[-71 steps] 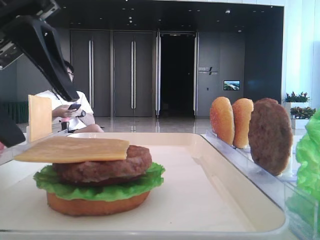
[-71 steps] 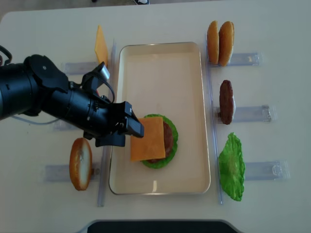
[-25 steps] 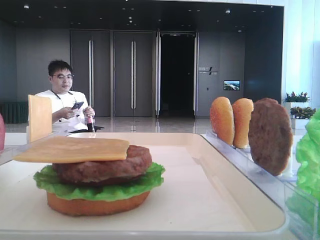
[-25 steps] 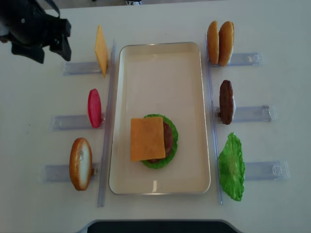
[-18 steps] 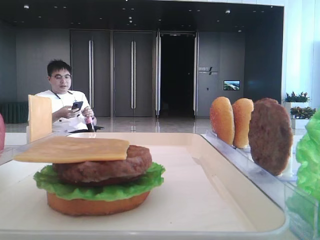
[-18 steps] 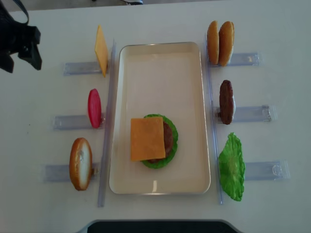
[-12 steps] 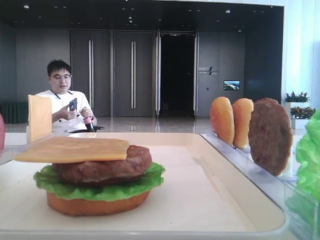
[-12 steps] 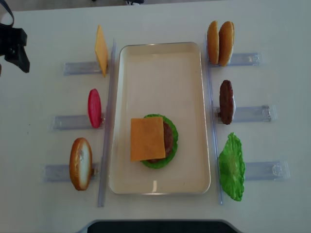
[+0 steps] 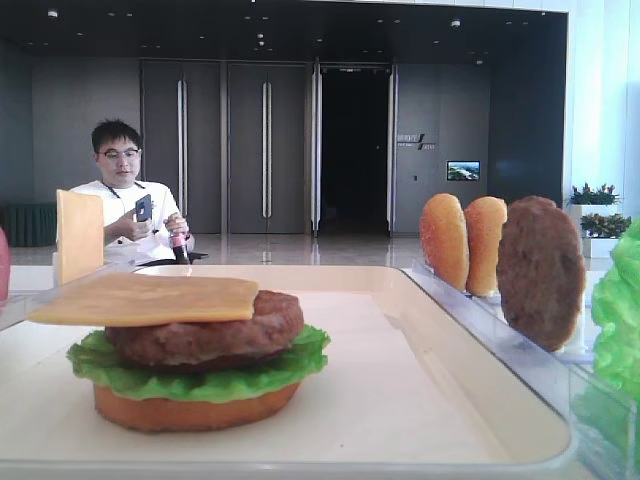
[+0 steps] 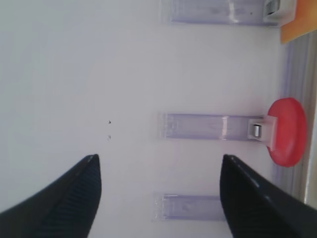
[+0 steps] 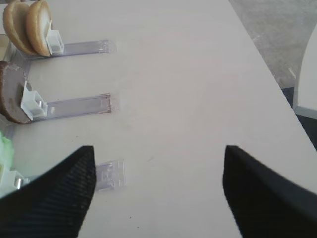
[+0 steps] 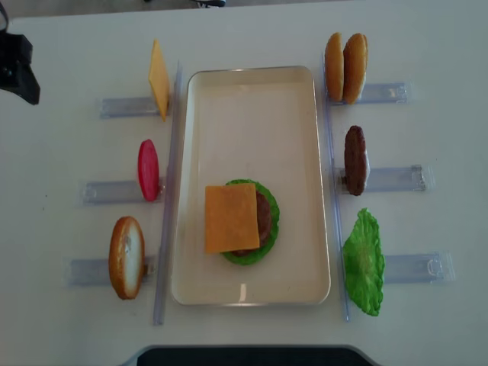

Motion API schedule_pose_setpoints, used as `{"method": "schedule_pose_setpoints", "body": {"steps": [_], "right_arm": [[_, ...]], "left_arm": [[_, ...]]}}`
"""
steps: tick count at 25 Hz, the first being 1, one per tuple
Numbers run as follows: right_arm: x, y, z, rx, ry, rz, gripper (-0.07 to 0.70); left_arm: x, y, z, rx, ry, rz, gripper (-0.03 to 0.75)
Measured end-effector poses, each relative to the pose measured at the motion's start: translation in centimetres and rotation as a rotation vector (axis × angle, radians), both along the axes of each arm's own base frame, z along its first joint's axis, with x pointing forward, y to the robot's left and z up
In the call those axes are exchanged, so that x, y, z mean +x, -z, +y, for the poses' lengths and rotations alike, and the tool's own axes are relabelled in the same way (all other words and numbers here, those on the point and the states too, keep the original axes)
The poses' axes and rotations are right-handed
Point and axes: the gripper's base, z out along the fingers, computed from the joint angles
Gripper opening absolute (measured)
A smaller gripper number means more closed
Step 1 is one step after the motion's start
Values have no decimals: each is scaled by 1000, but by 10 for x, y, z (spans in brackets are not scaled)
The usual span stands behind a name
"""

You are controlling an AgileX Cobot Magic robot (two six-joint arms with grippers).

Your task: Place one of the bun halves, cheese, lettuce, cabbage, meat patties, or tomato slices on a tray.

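Cheese [image 12: 231, 217] is lying atop the stacked burger on the tray [image 12: 252, 99]; both pincers, left [image 10: 158, 198] and right [image 11: 158, 193], are hanging open, empty, over the worktop [image 12: 69, 152].

I count one tray [image 12: 252, 76], two cheese slices [image 12: 231, 218], two meat patties [image 12: 354, 159], two lettuce leaves [image 12: 363, 261], four bun halves [image 12: 344, 67], one tomato slice [image 12: 148, 169], six clear racks [image 12: 393, 178].

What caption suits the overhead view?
Cheese tops patty, lettuce and bun stacked on the tray; spare ingredients stand in side racks.
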Motion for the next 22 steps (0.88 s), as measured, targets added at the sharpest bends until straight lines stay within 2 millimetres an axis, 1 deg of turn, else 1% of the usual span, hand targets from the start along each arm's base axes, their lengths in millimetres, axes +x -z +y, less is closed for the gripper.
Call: {"method": "schedule_pose_setpoints", "body": {"steps": [3, 8, 12, 16, 19, 22], "right_arm": [[0, 0, 0, 0, 0, 0, 537], [0, 0, 0, 0, 0, 0, 537], [0, 0, 0, 0, 0, 0, 537], [0, 0, 0, 0, 0, 0, 537], [0, 0, 0, 0, 0, 0, 537], [0, 0, 0, 0, 0, 0, 537]], "left_arm": [[-20, -24, -6, -3, 22, -84, 570], [-63, -63, -17, 0, 68, -235, 570], [-102, -80, -25, 22, 93, -335, 570], [-139, -82, -31, 50, 114, -414, 570], [-165, -75, -36, 56, 123, -464, 570], [-187, -61, -41, 58, 137, -484, 570]]}}
